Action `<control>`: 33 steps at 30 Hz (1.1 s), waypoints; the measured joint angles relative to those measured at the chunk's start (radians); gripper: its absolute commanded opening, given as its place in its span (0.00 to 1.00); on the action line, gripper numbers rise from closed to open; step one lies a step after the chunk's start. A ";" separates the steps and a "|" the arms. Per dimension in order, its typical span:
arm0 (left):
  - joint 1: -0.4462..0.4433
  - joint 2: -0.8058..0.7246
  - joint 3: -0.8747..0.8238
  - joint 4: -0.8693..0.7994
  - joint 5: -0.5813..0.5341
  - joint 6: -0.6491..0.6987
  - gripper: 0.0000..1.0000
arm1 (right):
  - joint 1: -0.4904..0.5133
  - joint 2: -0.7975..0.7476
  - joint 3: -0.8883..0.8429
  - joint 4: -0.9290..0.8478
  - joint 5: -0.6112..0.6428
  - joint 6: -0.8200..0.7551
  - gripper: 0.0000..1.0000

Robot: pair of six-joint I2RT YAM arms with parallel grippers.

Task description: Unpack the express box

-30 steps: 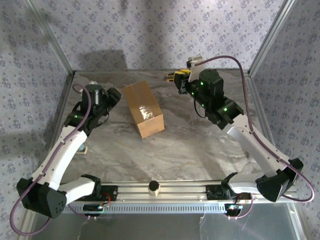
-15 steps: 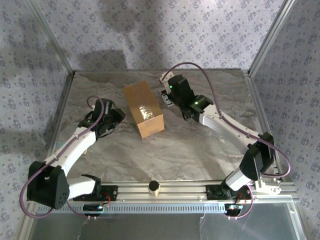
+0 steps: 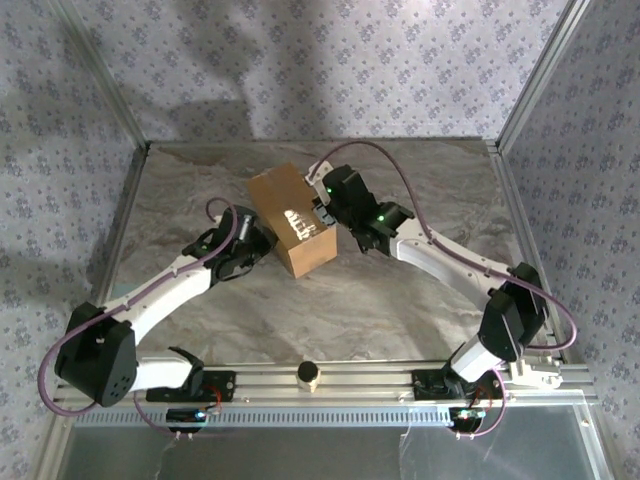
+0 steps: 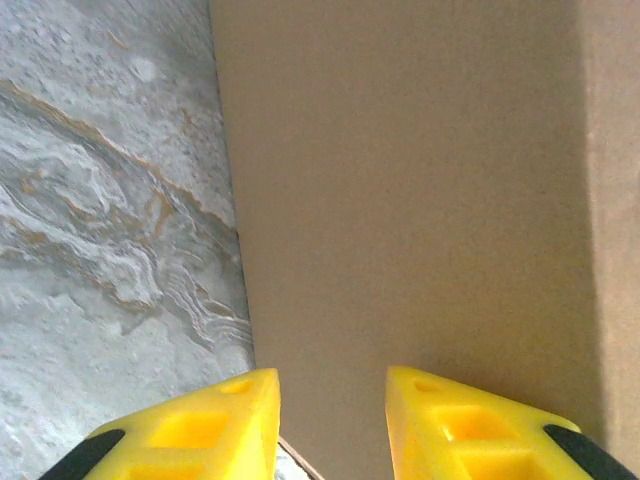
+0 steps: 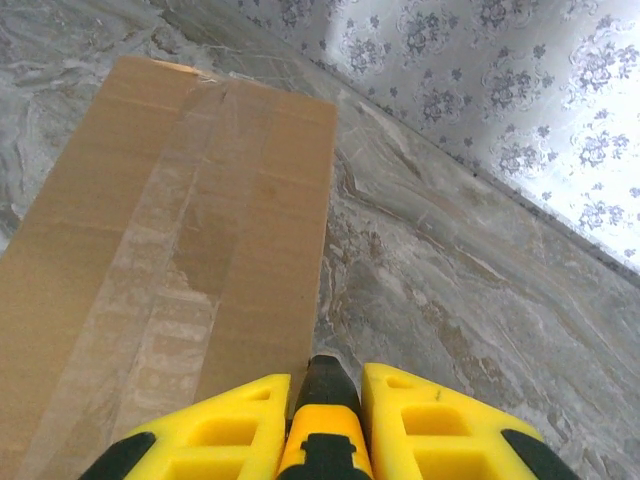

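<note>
From above, the cardboard box (image 3: 292, 220) lies closed on the marbled table (image 3: 420, 190), a little left of the middle and turned at a slant, with a shiny strip of tape along its top. The left gripper (image 3: 262, 240) is drawn up against the box's left long side, low down. The right gripper (image 3: 322, 208) is at the box's right side, near the top edge. I can't tell from up here how either one's fingers stand.

The left wrist camera looks straight onto a plain brown face of the box (image 4: 420, 200), very close, with a band of table (image 4: 100, 200) on the left. The left gripper (image 4: 330, 420) has its two yellow fingers spread apart, with bare cardboard showing in the gap.

The right wrist camera looks along the top of the box (image 5: 170, 250), where the clear tape runs lengthwise down the middle. The right gripper (image 5: 325, 425) is pinching a black-tipped yellow tool (image 5: 322, 405) between its fingers. The tip sits at the box's near right edge, a strip of bare cardboard away from the tape. The table (image 5: 450, 290) stretches off to the flowered wall (image 5: 480, 80).
</note>
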 measured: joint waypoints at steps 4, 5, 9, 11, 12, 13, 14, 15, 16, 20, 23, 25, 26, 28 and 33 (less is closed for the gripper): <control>-0.045 -0.019 -0.018 0.001 -0.018 -0.027 0.33 | 0.011 -0.076 -0.068 -0.002 0.014 0.034 0.00; -0.056 -0.027 -0.023 -0.002 -0.022 -0.032 0.33 | 0.017 -0.098 -0.087 -0.004 0.018 0.043 0.00; -0.096 -0.059 -0.045 -0.014 -0.040 -0.053 0.33 | 0.044 -0.189 -0.147 -0.028 0.033 0.081 0.00; -0.115 -0.072 -0.052 -0.024 -0.052 -0.061 0.33 | 0.057 -0.235 -0.178 -0.040 0.038 0.103 0.00; -0.127 -0.081 -0.055 -0.029 -0.057 -0.067 0.33 | 0.062 -0.256 -0.192 -0.051 0.041 0.115 0.00; -0.138 -0.091 -0.060 -0.033 -0.060 -0.071 0.33 | 0.066 -0.273 -0.201 -0.061 0.043 0.124 0.00; -0.149 -0.099 -0.064 -0.038 -0.062 -0.076 0.33 | 0.069 -0.283 -0.207 -0.068 0.045 0.132 0.00; -0.159 -0.108 -0.068 -0.043 -0.066 -0.080 0.33 | 0.074 -0.292 -0.212 -0.075 0.048 0.140 0.00; -0.167 -0.116 -0.071 -0.048 -0.067 -0.084 0.33 | 0.077 -0.298 -0.216 -0.080 0.051 0.147 0.00; -0.189 -0.156 -0.082 -0.070 -0.080 -0.098 0.33 | 0.085 -0.312 -0.224 -0.104 0.058 0.162 0.00; -0.193 -0.211 -0.090 -0.093 -0.092 -0.109 0.34 | 0.090 -0.319 -0.225 -0.122 0.078 0.162 0.00; -0.193 -0.258 -0.094 -0.119 -0.110 -0.112 0.35 | 0.090 -0.327 -0.225 -0.130 0.092 0.156 0.00; -0.193 -0.277 -0.094 -0.132 -0.118 -0.112 0.35 | 0.090 -0.332 -0.224 -0.136 0.097 0.155 0.00; -0.193 -0.315 -0.094 -0.163 -0.137 -0.111 0.36 | 0.090 -0.340 -0.209 -0.160 0.103 0.146 0.00; -0.173 -0.360 -0.092 -0.228 -0.171 -0.068 0.45 | 0.090 -0.345 -0.112 -0.174 0.095 0.125 0.00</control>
